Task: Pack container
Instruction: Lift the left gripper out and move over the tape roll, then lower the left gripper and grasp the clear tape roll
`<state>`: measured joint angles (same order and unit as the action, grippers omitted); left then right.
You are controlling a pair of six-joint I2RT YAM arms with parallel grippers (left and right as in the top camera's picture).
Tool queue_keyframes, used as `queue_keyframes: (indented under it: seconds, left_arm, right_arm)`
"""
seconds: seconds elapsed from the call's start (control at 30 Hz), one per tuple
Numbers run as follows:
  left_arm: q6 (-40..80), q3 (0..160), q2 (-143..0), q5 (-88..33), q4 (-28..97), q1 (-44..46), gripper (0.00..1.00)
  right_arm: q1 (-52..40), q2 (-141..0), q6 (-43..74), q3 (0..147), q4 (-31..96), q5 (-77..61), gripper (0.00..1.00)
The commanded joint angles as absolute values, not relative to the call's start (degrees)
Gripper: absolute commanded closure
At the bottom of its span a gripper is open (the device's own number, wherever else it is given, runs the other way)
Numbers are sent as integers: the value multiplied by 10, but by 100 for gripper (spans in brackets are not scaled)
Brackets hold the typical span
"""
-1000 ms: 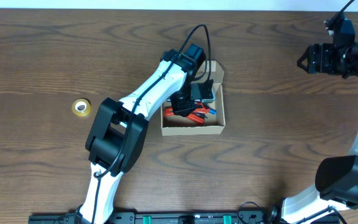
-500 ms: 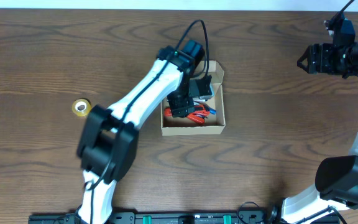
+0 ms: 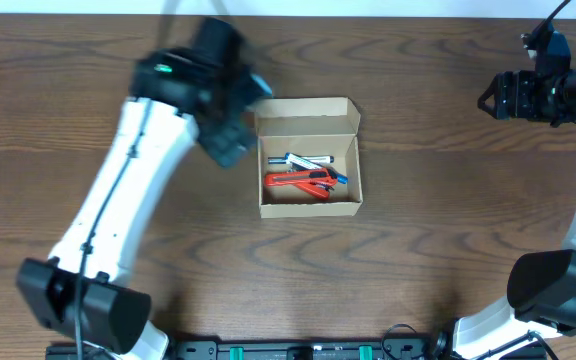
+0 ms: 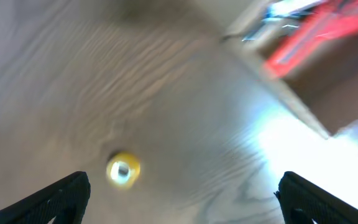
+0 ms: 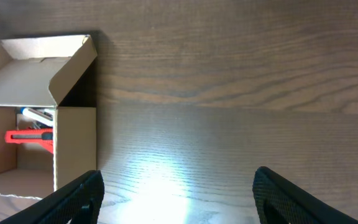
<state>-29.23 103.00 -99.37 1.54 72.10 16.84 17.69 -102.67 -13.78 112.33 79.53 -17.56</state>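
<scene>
The container [image 3: 309, 203], a tan cardboard box with its lid flap folded back, sits mid-table. Inside lie a red tool [image 3: 298, 182] and a white-and-blue marker [image 3: 310, 160]. My left gripper [image 3: 232, 148] is blurred just left of the box, outside it. In the left wrist view the left gripper [image 4: 182, 205] is open and empty over bare wood, with the container [image 4: 328, 93] at upper right. My right gripper [image 3: 496, 96] hovers far to the right. The right wrist view shows the right gripper [image 5: 179, 202] open with nothing in it, and the container [image 5: 73, 134] at its left.
A small yellow tape roll [image 4: 123, 169] lies on the wood below the left gripper; the left arm [image 3: 118, 210] covers it in the overhead view. The brown wooden table [image 3: 438, 220] stretches to the right of the box.
The left gripper opened, rose out of the container and swung to the left, uncovering the red tool and marker. The right arm has not moved.
</scene>
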Motion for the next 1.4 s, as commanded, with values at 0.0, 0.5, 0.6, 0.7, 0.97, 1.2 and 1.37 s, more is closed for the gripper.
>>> queue_keyframes:
  seconds: [0.0, 0.5, 0.6, 0.7, 0.97, 1.2, 1.37]
  left_arm:
    - [-197, 1038, -978, 33, 717, 85, 5]
    - [-68, 941, -997, -26, 641, -93, 4]
    - [-69, 878, -997, -31, 602, -85, 4]
    - [-86, 837, -997, -59, 574, -82, 4]
    - [-94, 774, -1000, -76, 502, -82, 2]
    - [-97, 771, -1052, -85, 502, -81, 1]
    - [-98, 771, -1087, -102, 502, -81, 0]
  right_arm:
    - [172, -1020, -146, 1122, 797, -178, 24]
    - [171, -1020, -146, 1121, 797, -178, 24]
    - [171, -1020, -146, 1121, 797, -178, 24]
    - [171, -1020, -146, 1121, 797, -178, 24]
    - [171, -1020, -146, 1121, 798, -178, 25]
    - [171, -1020, -146, 1121, 799, -181, 25]
    - [171, -1020, -146, 1121, 802, -180, 25]
